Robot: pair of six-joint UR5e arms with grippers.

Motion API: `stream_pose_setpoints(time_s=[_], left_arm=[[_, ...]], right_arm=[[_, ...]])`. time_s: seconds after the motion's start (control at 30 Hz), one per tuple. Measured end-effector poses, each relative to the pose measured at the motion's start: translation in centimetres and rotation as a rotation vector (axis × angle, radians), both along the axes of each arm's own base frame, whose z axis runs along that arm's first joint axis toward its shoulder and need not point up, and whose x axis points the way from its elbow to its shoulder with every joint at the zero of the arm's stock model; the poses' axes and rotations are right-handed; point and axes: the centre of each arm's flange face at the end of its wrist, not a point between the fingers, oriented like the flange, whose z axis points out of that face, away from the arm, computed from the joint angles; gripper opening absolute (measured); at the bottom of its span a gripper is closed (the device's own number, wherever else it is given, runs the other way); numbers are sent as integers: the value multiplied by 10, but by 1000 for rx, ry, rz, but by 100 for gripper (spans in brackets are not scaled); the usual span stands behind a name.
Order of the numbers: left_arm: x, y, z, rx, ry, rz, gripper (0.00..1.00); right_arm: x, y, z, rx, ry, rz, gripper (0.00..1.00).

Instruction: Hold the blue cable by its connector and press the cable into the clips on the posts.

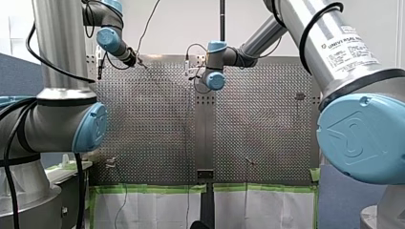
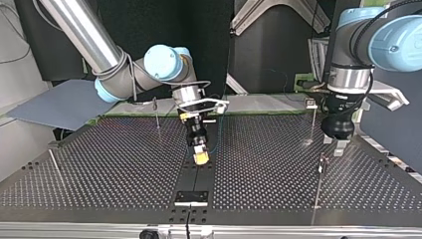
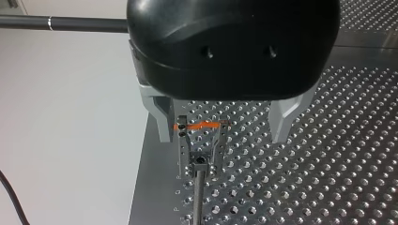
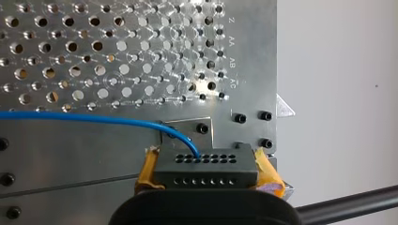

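Blue cable (image 4: pixel 84 118): a thin wire. It leaves the connector and runs sideways over the table (image 2: pixel 124 164). I cannot tell if it touches the surface, and no clip holds it in these views.
Connector (image 4: pixel 206 171): a small black block with rows of holes, held between the yellow pads (image 4: pixel 268 174). The cable enters at one of the upper holes.
Right gripper (image 2: pixel 200 157): closed on the connector and holding it by both side faces. It is low over the middle strip of the table.
Left gripper (image 3: pixel 222 138): its metal fingers (image 3: pixel 162 123) are spread wide with nothing between them. It hangs directly above one post.
Post (image 3: pixel 199 187): a thin upright rod with a clip (image 3: pixel 202 140) on top. The clip has a small orange part and sits under the open fingers.
Other posts (image 2: pixel 157 117): several thin rods stand well apart on the table in the top view.
Handling, my judgement: the cable looks light and soft, so it will bend and sag and will not keep a line by itself. The connector is rigid and is the right place to hold.
Weak point, my judgement: the place where the wire enters the block. I would avoid a hard pull or a sharp bend there.
Second hold, my judgement: on the wire just beside a clip, with a light grip, because the thin jacket may slip.
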Motion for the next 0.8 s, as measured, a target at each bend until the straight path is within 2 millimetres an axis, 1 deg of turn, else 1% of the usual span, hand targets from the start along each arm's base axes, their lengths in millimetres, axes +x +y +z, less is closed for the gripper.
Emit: stream_pose_setpoints(time_s=[0.8], left_arm=[[-2, 0, 1, 2, -2, 0, 100]], right_arm=[[6, 7, -1, -4, 7, 32, 0]])
